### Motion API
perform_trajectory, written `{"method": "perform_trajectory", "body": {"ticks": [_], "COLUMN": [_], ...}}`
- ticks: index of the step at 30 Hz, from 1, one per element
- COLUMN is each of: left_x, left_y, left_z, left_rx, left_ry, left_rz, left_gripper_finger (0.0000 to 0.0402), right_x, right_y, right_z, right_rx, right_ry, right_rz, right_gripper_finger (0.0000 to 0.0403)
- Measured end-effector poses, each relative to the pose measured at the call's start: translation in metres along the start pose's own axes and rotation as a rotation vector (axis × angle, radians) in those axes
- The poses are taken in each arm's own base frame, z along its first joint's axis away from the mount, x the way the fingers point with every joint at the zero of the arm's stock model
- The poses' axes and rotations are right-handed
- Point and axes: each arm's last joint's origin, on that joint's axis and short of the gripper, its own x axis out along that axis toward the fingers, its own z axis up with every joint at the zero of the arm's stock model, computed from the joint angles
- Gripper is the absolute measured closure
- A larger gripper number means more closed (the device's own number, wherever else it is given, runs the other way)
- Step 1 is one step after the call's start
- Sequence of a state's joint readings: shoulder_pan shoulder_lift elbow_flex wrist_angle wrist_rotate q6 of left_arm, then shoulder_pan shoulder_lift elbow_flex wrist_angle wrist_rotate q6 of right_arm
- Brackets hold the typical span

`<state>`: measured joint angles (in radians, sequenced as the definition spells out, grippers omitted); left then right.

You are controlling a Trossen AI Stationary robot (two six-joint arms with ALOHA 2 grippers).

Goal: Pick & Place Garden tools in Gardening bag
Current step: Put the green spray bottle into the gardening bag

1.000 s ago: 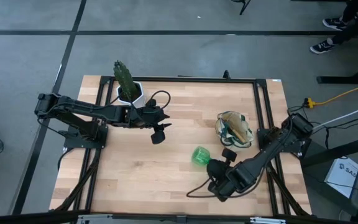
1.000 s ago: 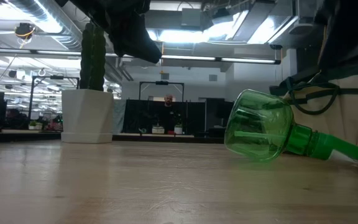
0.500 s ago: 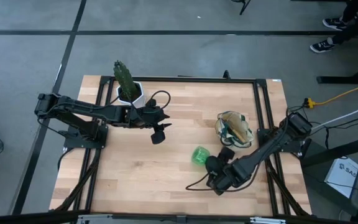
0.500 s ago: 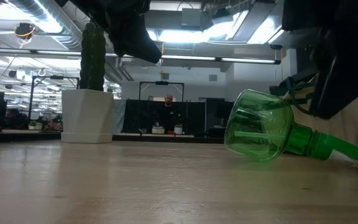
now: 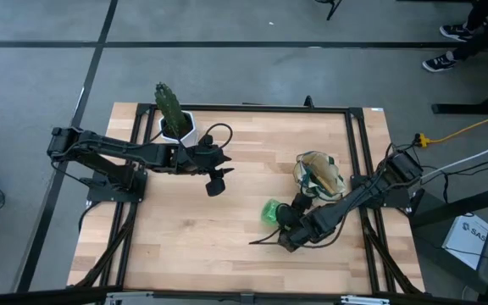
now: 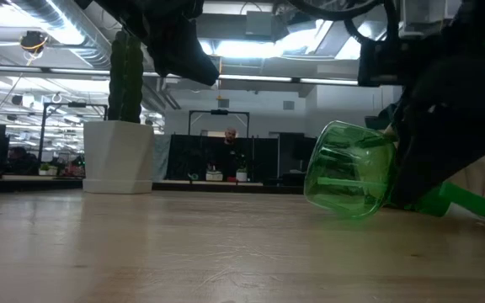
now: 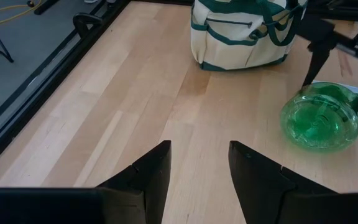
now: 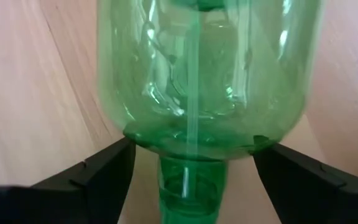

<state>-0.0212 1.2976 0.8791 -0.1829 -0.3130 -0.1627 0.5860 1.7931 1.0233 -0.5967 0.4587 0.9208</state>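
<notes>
One green spray bottle (image 5: 271, 211) lies on its side on the one wooden table (image 5: 176, 237), right of centre. One cream gardening bag (image 5: 318, 175) with green trim stands just beyond it toward the far right, and how many tools sit inside it cannot be told. One cactus (image 5: 169, 108) stands in one white pot (image 5: 179, 129) at the far left. Two dark arms reach over the table, each with one two-finger gripper: the left gripper (image 5: 215, 182) and the right gripper (image 5: 287, 222). One person (image 6: 228, 137) shows far off in the room behind.
</notes>
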Motion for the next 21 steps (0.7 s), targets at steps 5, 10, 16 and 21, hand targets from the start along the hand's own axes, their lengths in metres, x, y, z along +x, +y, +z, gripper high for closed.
{"method": "perform_trajectory", "body": {"ticks": [5,10,16,21], "left_x": [0.000,0.000,0.000,0.000], "left_y": [0.000,0.000,0.000,0.000], "left_z": [0.000,0.000,0.000,0.000], "left_rx": [0.000,0.000,0.000,0.000], "left_ry": [0.000,0.000,0.000,0.000], "left_rz": [0.000,0.000,0.000,0.000], "left_gripper_finger": [0.0245,0.0245,0.0245,0.0245], "right_x": [0.004,0.004,0.005,0.008], "right_y": [-0.003,0.001,0.004,0.000], "right_z": [0.001,0.003,0.010,0.013], "right_rx": [-0.004,0.016,0.053,0.072], "right_ry": [0.011,0.012,-0.032,-0.011], "right_rz": [0.011,0.059,0.102,0.106], "right_gripper_finger": [0.0079,0.0079,0.0079,0.0087]}}
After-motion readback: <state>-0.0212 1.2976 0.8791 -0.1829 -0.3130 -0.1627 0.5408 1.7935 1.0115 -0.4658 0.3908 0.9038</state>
